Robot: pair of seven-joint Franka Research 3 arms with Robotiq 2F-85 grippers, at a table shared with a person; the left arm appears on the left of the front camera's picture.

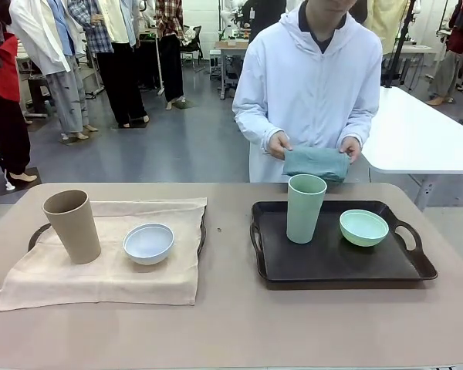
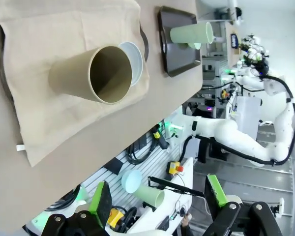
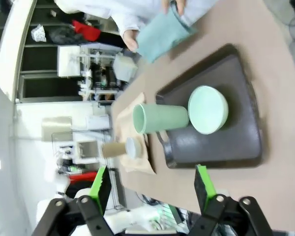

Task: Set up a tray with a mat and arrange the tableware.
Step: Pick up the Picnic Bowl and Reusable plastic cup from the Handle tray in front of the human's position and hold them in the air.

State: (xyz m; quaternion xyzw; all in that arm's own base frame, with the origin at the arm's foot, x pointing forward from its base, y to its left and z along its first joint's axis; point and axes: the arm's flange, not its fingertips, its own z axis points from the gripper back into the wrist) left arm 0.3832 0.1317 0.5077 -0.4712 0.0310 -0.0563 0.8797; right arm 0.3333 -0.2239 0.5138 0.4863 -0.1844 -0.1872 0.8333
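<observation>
Toward the counter's left edge, the tan cup (image 1: pixel 72 225) and white bowl (image 1: pixel 148 243) stand on the beige mat (image 1: pixel 100 279). Toward the right, the green cup (image 1: pixel 305 208) and green bowl (image 1: pixel 363 227) sit on a bare dark tray (image 1: pixel 339 266), likely awaiting the person's teal cloth (image 1: pixel 316 163). My left fingers (image 2: pixel 99 199) and right fingers (image 3: pixel 203 182) gape wide, empty.

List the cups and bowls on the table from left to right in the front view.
tan cup → white bowl → green cup → green bowl
</observation>
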